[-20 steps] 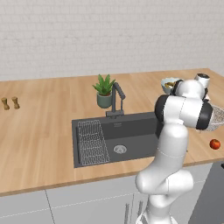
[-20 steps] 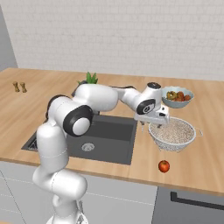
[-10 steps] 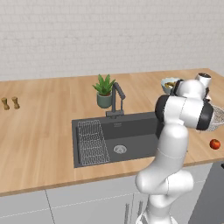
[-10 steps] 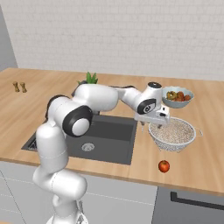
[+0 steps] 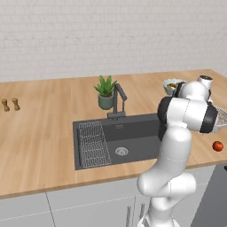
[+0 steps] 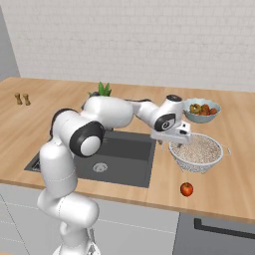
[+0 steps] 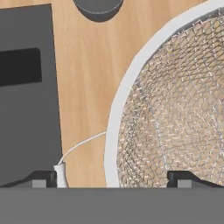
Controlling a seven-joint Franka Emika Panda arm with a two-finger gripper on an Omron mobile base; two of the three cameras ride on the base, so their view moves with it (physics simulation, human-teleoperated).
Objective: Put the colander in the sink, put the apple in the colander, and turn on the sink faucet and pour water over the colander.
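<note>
The colander sits on the wooden counter right of the sink, its mesh bowl upright. My gripper hangs over its left rim, open. In the hand view the white rim runs up between my two spread fingertips, one outside the bowl and one inside, and a thin wire handle curls off the rim. The red apple lies on the counter in front of the colander, also visible at the right edge. The dark faucet stands behind the sink; no water runs.
A pale bowl of orange and green fruit stands just behind the colander. A potted plant is beside the faucet. A flat wire rack lies in the sink's left part. Two small shakers stand far left.
</note>
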